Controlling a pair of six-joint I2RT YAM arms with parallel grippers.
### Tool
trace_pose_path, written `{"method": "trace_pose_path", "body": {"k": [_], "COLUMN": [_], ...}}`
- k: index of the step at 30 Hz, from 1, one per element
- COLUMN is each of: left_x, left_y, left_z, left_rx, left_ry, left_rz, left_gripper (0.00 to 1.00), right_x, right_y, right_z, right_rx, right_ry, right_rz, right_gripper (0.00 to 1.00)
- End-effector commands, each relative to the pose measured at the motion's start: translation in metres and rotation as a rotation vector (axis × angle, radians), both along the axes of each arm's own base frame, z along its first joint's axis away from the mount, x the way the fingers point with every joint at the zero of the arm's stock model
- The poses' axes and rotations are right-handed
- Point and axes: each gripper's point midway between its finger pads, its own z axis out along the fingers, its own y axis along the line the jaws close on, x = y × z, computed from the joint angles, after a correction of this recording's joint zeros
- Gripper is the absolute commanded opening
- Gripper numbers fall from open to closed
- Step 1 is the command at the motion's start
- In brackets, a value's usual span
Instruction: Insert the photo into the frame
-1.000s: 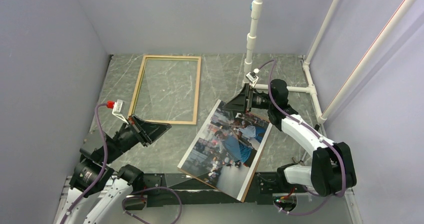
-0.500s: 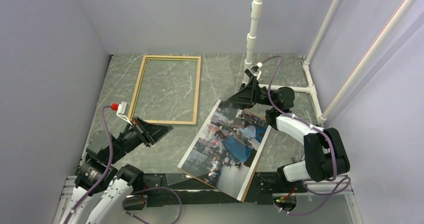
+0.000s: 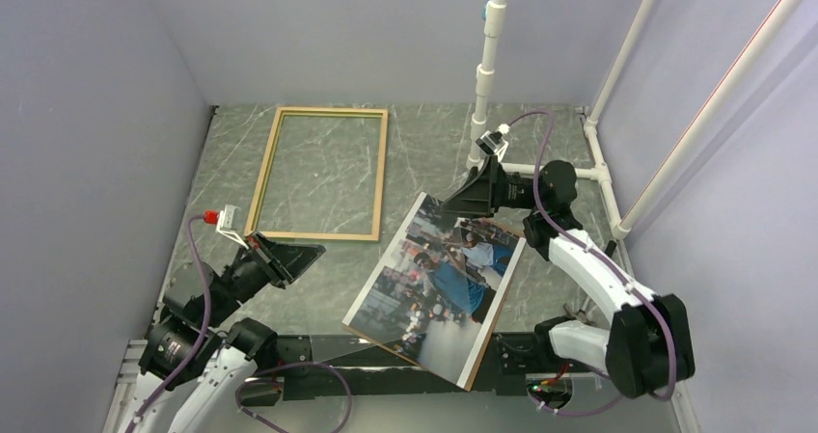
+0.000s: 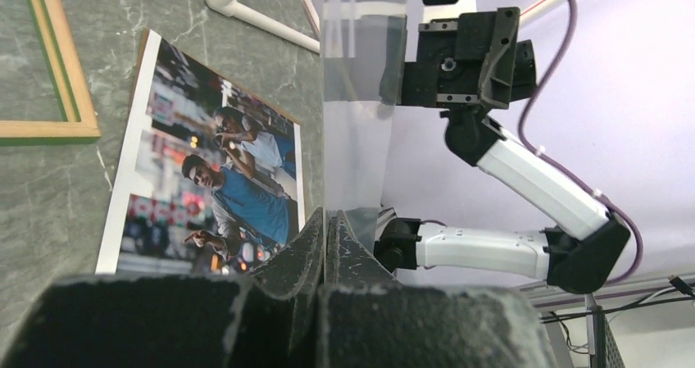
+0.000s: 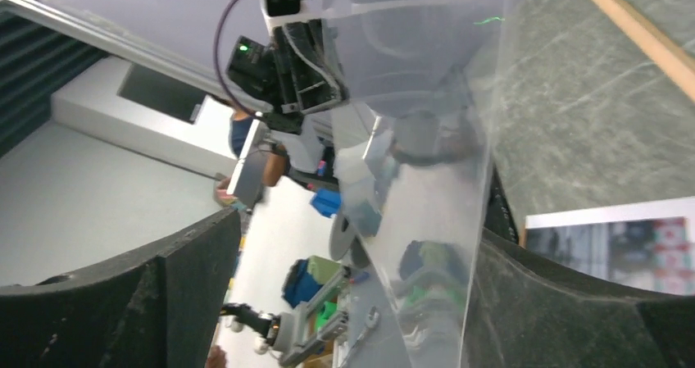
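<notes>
Left gripper (image 4: 326,230) clenched on clear plastic sheet (image 4: 356,138); right gripper (image 5: 352,302) released astride it, colour street-scene photo (image 3: 439,279) just beneath

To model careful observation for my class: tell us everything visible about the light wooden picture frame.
The thin-railed rectangular light-wood picture frame lies flat on the dark marbled table, at its far left, empty, with tabletop showing through its opening. The left wrist view shows a green strip along the rails' edge. Nothing else touches it.

Clear sheet (image 4: 356,97) aloft above veined grey-green tabletop (image 3: 424,134), white plastic pipes (image 3: 489,47) at rear right, lilac walls (image 3: 338,28) on three sides
</notes>
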Motion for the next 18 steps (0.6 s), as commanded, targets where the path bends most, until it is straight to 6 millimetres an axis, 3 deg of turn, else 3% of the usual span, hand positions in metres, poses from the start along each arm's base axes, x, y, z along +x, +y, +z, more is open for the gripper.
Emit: {"method": "trace_pose_path", "body": {"k": [1, 11, 15, 18], "left_x": [0.000, 0.003, 0.005, 0.006], "left_y": [0.010, 0.007, 0.005, 0.005], "left_z": [0.020, 0.017, 0.013, 0.011], "left_rx": [-0.025, -0.035, -0.040, -0.037], "left_ry": [-0.063, -0.062, -0.056, -0.052], "left_rz": [0.056, 0.048, 0.044, 0.048], "left_gripper": [0.00, 0.00, 0.00, 0.00], "right_x": [0.002, -0.021, -0.024, -0.029], "right_y": [-0.002, 0.004, 0.006, 0.006], "right_z": [-0.031, -0.046, -0.037, -0.025], "right_rx": [-0.170, -0.198, -0.163, -0.102], "right_ry": [-0.061, -0.038, -0.034, -0.043], "right_rz": [-0.043, 0.020, 0.026, 0.041], "right_gripper": [0.96, 0.89, 0.84, 0.73]}}
